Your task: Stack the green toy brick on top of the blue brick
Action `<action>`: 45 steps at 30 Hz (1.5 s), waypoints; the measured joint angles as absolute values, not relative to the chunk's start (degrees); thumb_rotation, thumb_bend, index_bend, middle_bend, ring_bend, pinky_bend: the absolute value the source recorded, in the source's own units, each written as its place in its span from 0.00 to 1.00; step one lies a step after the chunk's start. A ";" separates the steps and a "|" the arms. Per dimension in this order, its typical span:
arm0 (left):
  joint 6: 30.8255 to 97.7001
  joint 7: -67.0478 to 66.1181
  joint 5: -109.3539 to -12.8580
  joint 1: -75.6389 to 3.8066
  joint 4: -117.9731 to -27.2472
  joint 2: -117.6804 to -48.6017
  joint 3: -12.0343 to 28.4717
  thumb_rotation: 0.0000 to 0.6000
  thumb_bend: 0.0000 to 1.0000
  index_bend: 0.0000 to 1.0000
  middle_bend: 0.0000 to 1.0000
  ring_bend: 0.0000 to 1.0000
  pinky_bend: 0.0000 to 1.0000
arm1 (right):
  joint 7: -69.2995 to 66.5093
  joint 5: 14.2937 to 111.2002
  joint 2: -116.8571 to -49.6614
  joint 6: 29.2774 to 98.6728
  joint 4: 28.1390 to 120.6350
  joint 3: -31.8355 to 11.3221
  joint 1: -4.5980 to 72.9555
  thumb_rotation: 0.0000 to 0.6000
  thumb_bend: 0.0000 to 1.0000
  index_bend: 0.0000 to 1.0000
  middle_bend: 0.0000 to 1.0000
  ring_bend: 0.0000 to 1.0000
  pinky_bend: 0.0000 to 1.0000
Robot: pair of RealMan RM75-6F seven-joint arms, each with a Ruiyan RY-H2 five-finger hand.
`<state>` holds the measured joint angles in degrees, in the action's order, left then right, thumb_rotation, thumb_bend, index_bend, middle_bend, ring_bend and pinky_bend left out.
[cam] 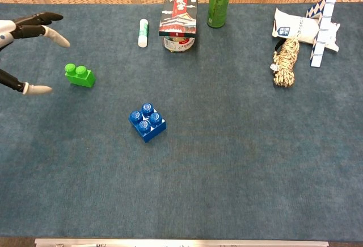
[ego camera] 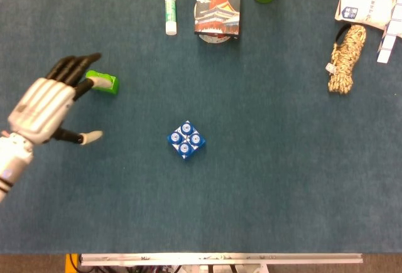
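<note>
The robot's left hand [ego camera: 47, 107], silver on the back with black fingers [ego camera: 74, 67] and pale tips, reaches in from the left edge. Its fingers are spread apart and stretched forward, and the thumb sticks out to the side. It holds nothing. A bit of its silver wrist [ego camera: 11, 160] shows behind it in the head view. In the chest view only the fingers and thumb of this hand [cam: 25, 42] show at the left edge.

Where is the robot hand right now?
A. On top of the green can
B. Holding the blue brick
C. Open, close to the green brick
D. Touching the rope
C. The left robot hand has its fingers spread and holds nothing; in the chest view it is near the green brick without touching it, far from the blue brick.
</note>
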<state>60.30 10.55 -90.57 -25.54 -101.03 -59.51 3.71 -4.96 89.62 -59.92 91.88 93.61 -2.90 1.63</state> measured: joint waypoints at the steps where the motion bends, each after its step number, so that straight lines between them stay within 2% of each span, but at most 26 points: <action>1: 59.52 10.71 -90.26 -26.21 -100.58 -60.11 3.85 1.00 0.13 0.24 0.00 0.00 0.00 | -4.98 89.56 -59.88 92.10 93.62 -2.91 1.42 1.00 0.63 0.12 0.26 0.15 0.24; 7: 56.27 11.60 -88.46 -29.66 -97.80 -63.40 4.83 1.00 0.13 0.24 0.00 0.00 0.00 | -4.93 89.29 -59.80 92.53 93.71 -3.00 0.80 1.00 0.63 0.13 0.26 0.15 0.24; 14: 54.71 7.86 -86.23 -32.22 -94.65 -66.39 6.13 1.00 0.13 0.18 0.00 0.00 0.00 | -5.09 89.25 -59.70 91.75 93.71 -3.08 0.98 1.00 0.63 0.13 0.26 0.15 0.24; 27: 48.69 -4.50 -81.18 -36.02 -88.27 -69.67 5.04 1.00 0.13 0.18 0.00 0.00 0.00 | -4.74 89.15 -60.04 90.74 93.63 -3.23 1.28 1.00 0.63 0.13 0.26 0.15 0.24; 33: 46.35 -6.09 -78.25 -37.73 -86.22 -71.02 5.02 1.00 0.13 0.22 0.00 0.00 0.00 | -4.21 89.16 -60.32 90.06 93.59 -3.17 1.51 1.00 0.63 0.13 0.26 0.15 0.24; 45: 41.47 -8.77 -73.42 -40.98 -83.66 -72.68 5.15 1.00 0.24 0.25 0.00 0.00 0.00 | -3.83 89.19 -60.49 89.34 93.55 -3.07 1.72 1.00 0.63 0.14 0.26 0.15 0.24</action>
<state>41.47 -8.77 -73.42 -40.98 -83.66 -72.68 5.15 -3.83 89.19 -60.49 89.34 93.55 -3.07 1.72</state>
